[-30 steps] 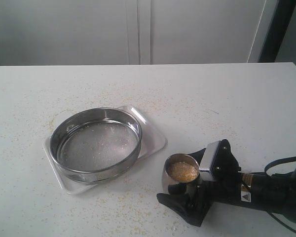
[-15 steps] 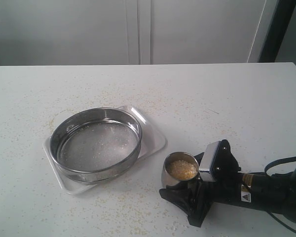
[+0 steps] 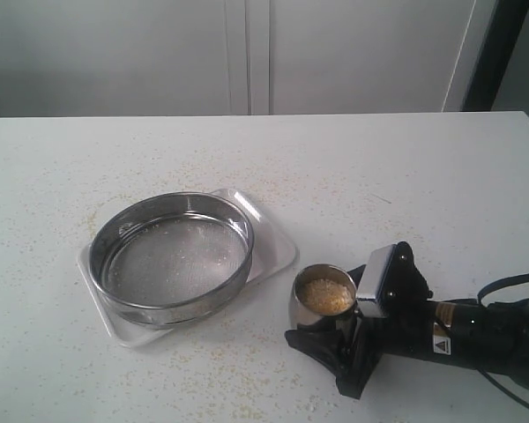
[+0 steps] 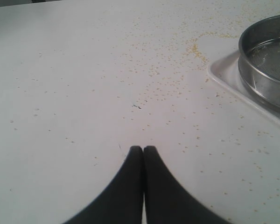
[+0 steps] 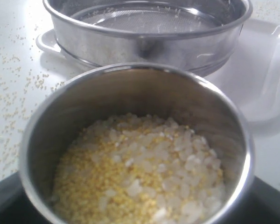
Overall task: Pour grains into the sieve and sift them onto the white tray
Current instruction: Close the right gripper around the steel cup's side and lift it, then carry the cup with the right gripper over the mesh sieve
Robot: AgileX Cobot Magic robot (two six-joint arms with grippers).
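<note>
Right gripper (image 3: 328, 310) clamps steel cup (image 3: 303, 308) of grains (image 3: 326, 295) near front-right corner of bench (image 3: 406, 176). Sieve (image 3: 203, 304) sits on white tray (image 3: 278, 251), just left of cup. Left gripper (image 4: 143, 150) closed, low over bench.

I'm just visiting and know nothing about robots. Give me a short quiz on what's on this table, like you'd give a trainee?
1. True or false: the sieve stands on the white tray.
2. Where is the pile of mixed yellow and whitish grains?
A. in the sieve
B. in the steel cup
C. on the white tray
3. Fill in the blank: the two fingers of the left end effector, above the bare tabletop, are pressed ____ (open or shut).

Key: 1 true; 2 B; 3 shut.
</note>
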